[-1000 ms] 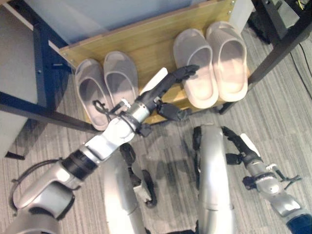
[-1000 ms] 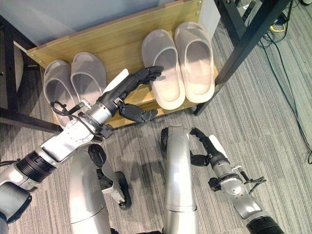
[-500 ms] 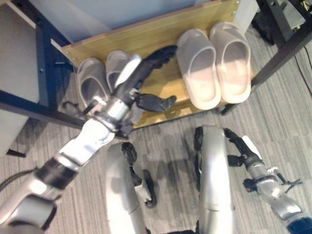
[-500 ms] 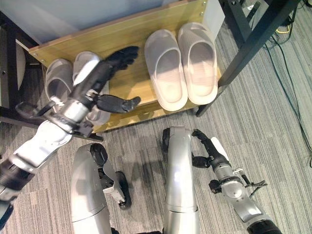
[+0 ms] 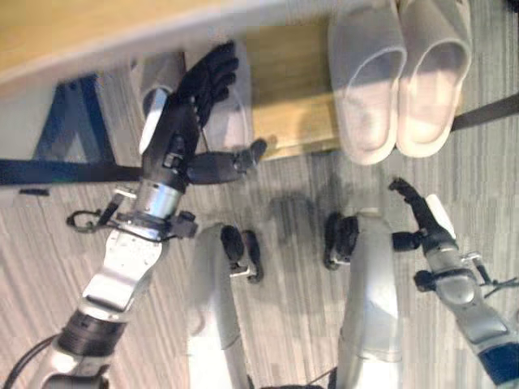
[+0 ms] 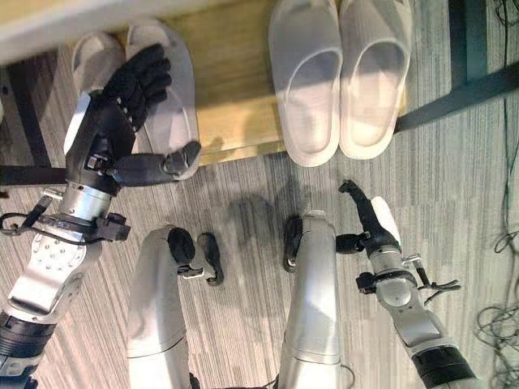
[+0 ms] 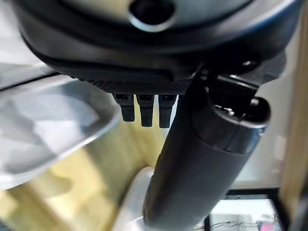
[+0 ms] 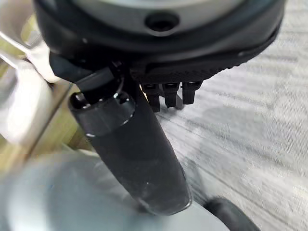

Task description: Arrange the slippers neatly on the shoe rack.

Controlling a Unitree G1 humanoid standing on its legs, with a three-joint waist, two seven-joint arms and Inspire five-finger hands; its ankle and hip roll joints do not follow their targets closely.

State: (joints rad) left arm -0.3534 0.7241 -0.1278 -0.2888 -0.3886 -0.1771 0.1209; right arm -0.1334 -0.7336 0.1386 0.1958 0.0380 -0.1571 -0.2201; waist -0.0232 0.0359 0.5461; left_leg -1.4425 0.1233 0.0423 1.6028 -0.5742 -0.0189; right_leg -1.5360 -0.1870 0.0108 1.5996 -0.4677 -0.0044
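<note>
A grey pair of slippers (image 6: 182, 113) lies at the left end of the wooden shoe rack shelf (image 5: 288, 97), toes pointing inward. A pale beige pair (image 5: 365, 89) sits side by side at the shelf's right end, heels slightly over the front edge. My left hand (image 5: 174, 134) hovers over the grey pair with fingers straight and thumb stretched to the right, holding nothing. It hides part of both grey slippers. My right hand (image 6: 375, 223) hangs low at the right, above the carpet and away from the rack, relaxed and empty.
A pale board edge (image 5: 122, 40) of the rack's upper level crosses the top of the eye views. Dark metal frame bars run at the left (image 5: 57, 172) and right (image 6: 462, 97). Grey striped carpet (image 5: 284, 324) lies in front of the rack. Loose cables (image 6: 501, 243) lie at the far right.
My left hand has swung left from the beige pair to above the grey pair. The camera has moved, so the rack now sits higher in view. My right hand stays low.
</note>
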